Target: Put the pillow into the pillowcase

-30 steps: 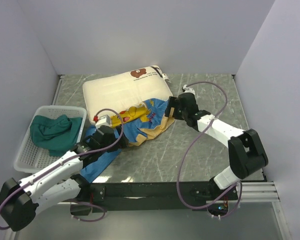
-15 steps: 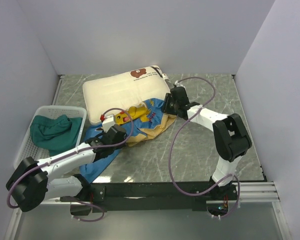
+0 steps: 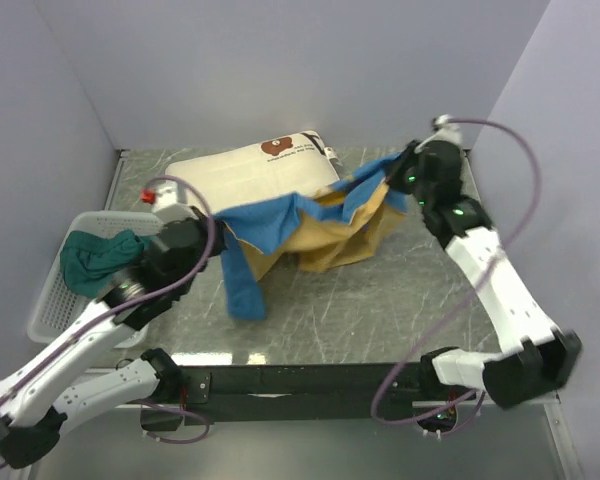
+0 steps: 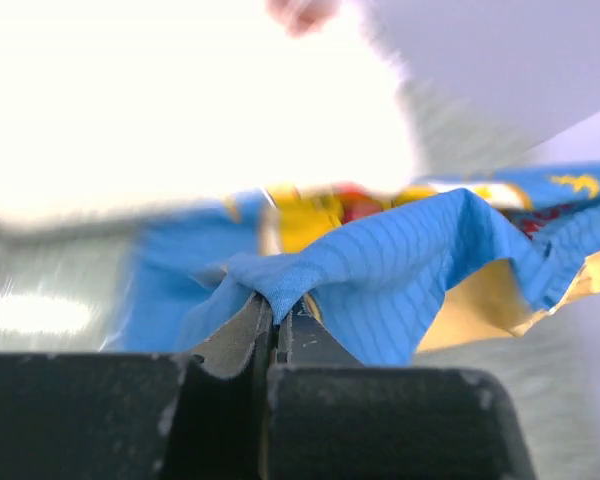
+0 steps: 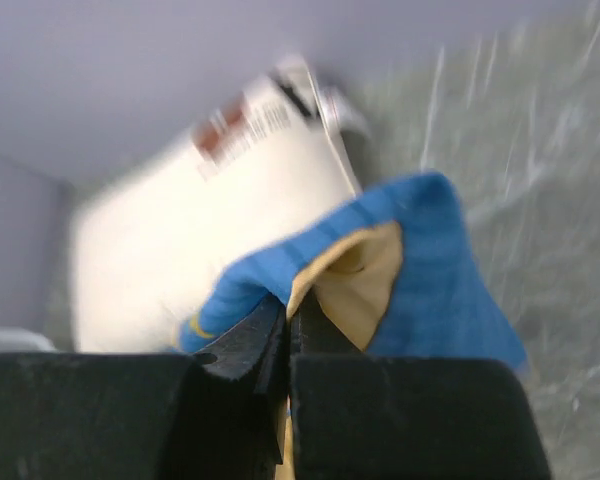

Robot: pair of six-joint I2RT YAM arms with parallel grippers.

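My left end effector is pressed together on a fold of the pillowcase. It pinches the blue edge, and the left wrist view shows the cloth caught between the tips. My right end effector is clamped the same way on the opposite blue corner, with mustard lining showing beside the tips. The pillowcase hangs stretched between the two, its middle sagging to the counter and partly covering the near edge of the pillow. The pillow lies at the back of the counter, outside the case. A white basket holding a teal cloth sits at the left.
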